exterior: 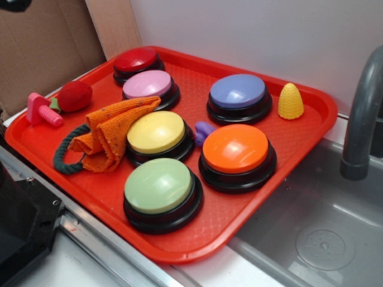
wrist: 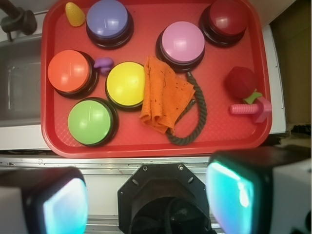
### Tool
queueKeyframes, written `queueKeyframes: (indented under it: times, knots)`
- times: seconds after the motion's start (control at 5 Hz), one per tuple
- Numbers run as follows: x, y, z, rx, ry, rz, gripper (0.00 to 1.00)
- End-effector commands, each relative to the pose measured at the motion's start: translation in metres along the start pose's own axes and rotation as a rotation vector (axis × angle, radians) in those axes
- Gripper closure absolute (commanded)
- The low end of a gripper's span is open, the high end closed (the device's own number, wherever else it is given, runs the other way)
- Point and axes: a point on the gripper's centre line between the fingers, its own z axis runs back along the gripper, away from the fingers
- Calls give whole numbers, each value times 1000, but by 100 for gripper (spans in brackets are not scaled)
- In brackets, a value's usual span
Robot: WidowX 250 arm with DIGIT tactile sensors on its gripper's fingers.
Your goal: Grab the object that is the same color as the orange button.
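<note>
Wrist view looks straight down on the red tray (wrist: 53, 141); gripper (wrist: 148, 200) stands high above, jaws spread wide, holding nothing; orange cloth (wrist: 163, 97) lies folded over the green rope loop (wrist: 197, 117), beside the yellow button (wrist: 126, 84); orange button (wrist: 68, 71) sits apart, serving as colour reference.

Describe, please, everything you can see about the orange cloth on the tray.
The cloth is soft woven orange fabric with small dark flecks, loosely folded into crumpled layers. It lies on the red tray, left of the yellow button in the exterior view, its edge against that button's base and one corner reaching toward the pink button. It rests over part of the dark green rope loop. The gripper is well away from it, with fingers spread; nothing holds the cloth.
</note>
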Motion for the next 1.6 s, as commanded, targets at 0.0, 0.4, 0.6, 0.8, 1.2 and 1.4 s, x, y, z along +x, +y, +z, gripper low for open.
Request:
queueKeyframes:
  times: [0.0, 0.4, 0.6, 0.8, 1.2, 1.4]
  knots:
    - [0, 0, 0, 0, 0, 0, 0]
    - [34, 13, -43, 114, -17, -94, 0]
    - [49, 22, -74, 168, -58, -210, 0]
    - [62, 25, -104, 157, -107, -337, 0]
    - [65, 21, -158, 137, -101, -330, 0]
    - [63, 22, -173, 152, -82, -345, 0]
